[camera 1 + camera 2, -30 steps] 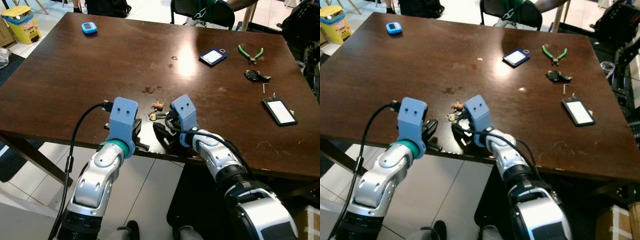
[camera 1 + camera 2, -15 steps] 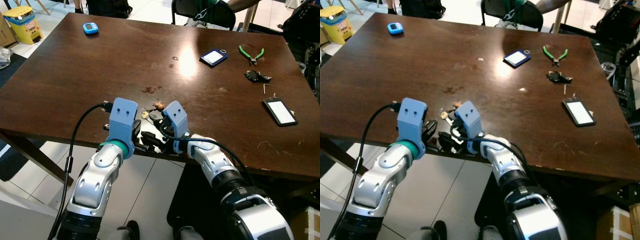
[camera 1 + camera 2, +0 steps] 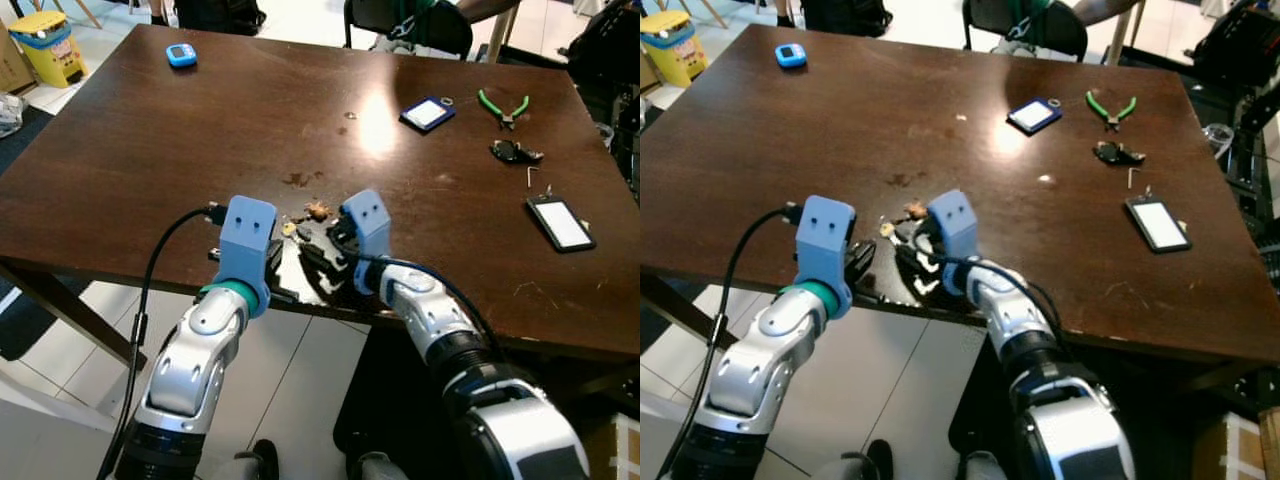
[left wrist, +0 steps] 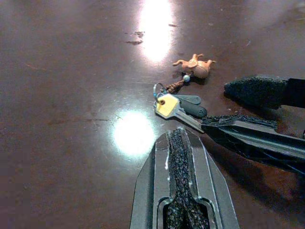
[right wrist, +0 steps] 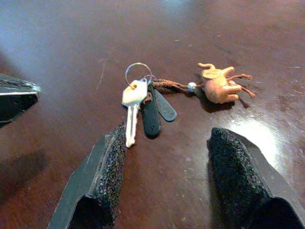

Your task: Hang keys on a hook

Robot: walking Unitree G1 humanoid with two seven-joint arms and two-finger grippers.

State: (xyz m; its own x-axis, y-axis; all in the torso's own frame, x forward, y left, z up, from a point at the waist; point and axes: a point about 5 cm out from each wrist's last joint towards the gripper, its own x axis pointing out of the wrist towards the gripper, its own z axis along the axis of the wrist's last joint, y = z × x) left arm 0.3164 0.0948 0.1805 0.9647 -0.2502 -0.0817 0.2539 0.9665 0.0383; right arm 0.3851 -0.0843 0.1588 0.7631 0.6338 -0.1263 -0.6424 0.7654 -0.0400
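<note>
So the right gripper sits spread wide on the table just short of the keys; left gripper beside them looks pinched closed.

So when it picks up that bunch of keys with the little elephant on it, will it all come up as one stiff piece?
Probably not. The keys hang loose on a thin ring, so they would likely swing and fan out. The elephant charm sits on a short cord, so it should dangle. Lying flat on the glossy table, they may slide when the open right gripper closes.
</note>
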